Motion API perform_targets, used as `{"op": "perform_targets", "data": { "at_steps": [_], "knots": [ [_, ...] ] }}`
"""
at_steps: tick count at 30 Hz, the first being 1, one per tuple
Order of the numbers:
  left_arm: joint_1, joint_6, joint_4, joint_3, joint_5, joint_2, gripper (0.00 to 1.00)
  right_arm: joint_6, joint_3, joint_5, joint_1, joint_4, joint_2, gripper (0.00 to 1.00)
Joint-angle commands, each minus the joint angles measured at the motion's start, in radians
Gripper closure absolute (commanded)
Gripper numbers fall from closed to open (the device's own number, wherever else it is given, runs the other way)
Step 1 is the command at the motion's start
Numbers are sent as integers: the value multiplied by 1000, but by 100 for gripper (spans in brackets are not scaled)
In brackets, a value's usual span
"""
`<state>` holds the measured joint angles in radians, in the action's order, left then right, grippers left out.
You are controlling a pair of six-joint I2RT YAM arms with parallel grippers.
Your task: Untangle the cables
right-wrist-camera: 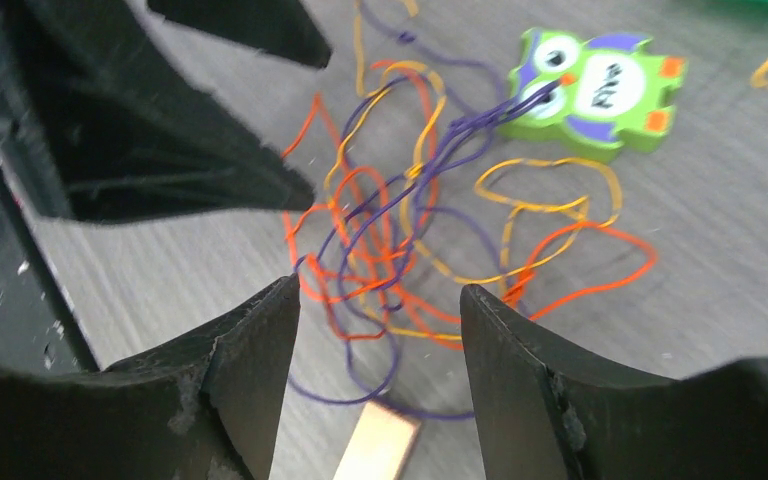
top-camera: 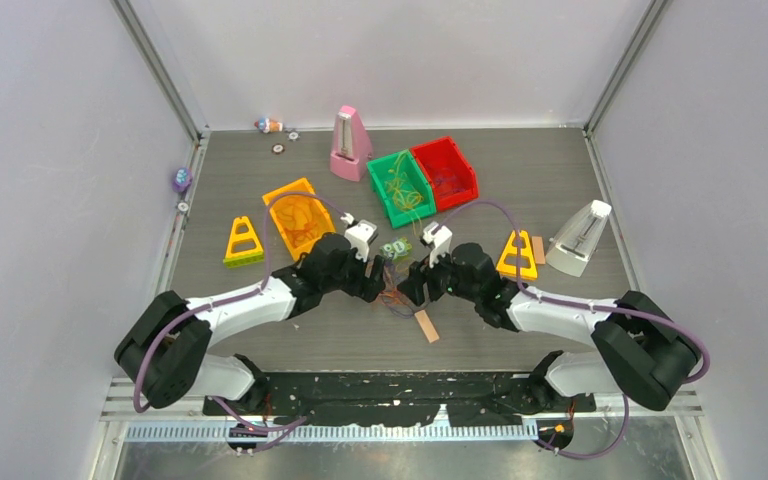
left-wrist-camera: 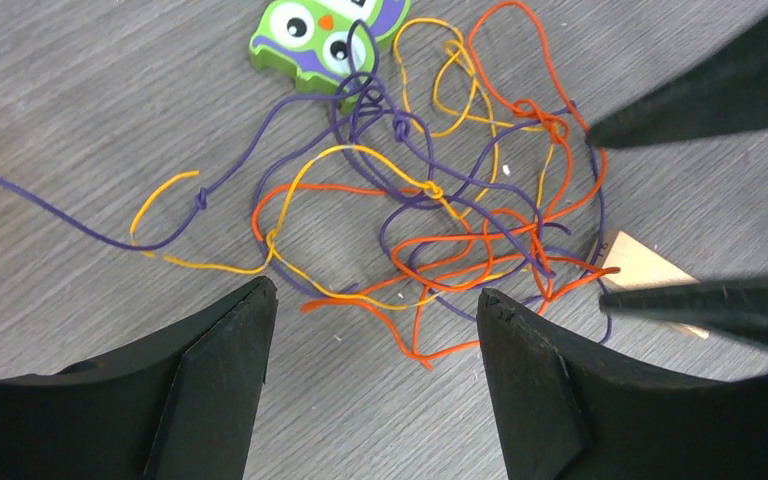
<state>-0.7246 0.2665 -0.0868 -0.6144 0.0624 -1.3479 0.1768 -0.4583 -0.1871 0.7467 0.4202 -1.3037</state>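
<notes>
The cables (left-wrist-camera: 440, 230) lie in one loose tangle of orange, yellow and dark purple strands on the grey table, between the two arms (top-camera: 396, 295). My left gripper (left-wrist-camera: 375, 292) hangs over the tangle's near edge, open, with orange strands showing between its fingers. My right gripper (right-wrist-camera: 380, 288) faces it from the other side, open, and the tangle (right-wrist-camera: 390, 240) passes under the gap without being pinched. The right gripper's fingertips (left-wrist-camera: 700, 100) show at the tangle's right edge in the left wrist view. A purple strand runs up to a green owl toy (left-wrist-camera: 325, 35).
A small wooden tag (top-camera: 426, 326) lies just below the tangle. Behind stand an orange bin (top-camera: 300, 215), a green bin (top-camera: 400, 185) and a red bin (top-camera: 445, 170), each with cable inside. A pink metronome (top-camera: 350, 145), a white metronome (top-camera: 580, 238) and yellow triangle toys (top-camera: 244, 243) surround them.
</notes>
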Motion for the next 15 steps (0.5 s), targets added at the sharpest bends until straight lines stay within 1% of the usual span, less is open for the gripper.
{"op": "perform_targets", "data": {
  "at_steps": [1,3,5,6,7,8,9,10,11,12,14,15],
  "knots": [
    [-1,36,39,16,-36,24,27,-20,29,-19,48,43,45,35],
    [0,42,36,22,-42,21,28,-19,34,-28,53,51,39,37],
    [5,56,40,15,-33,11,30,-25,26,-36,62,59,24,42],
    [8,65,39,15,-30,7,33,-26,11,-28,67,48,15,49],
    [12,75,37,13,-26,3,36,-31,2,-10,72,39,-1,54],
    [17,82,34,14,-21,2,38,-33,-16,-5,73,23,-9,62],
    [20,88,31,14,-18,2,39,-35,-22,-1,75,19,-20,65],
    [24,89,30,13,-18,4,39,-35,-27,-2,76,20,-21,72],
    [26,87,30,14,-19,6,39,-36,-27,-2,79,22,-19,75],
    [28,83,29,16,-24,12,39,-36,-25,-2,80,28,-16,84],
    [28,73,25,26,-35,31,39,-36,-16,-1,83,39,-1,93],
    [28,67,24,31,-37,47,39,-31,-13,-1,83,43,13,94]
  ]
}}
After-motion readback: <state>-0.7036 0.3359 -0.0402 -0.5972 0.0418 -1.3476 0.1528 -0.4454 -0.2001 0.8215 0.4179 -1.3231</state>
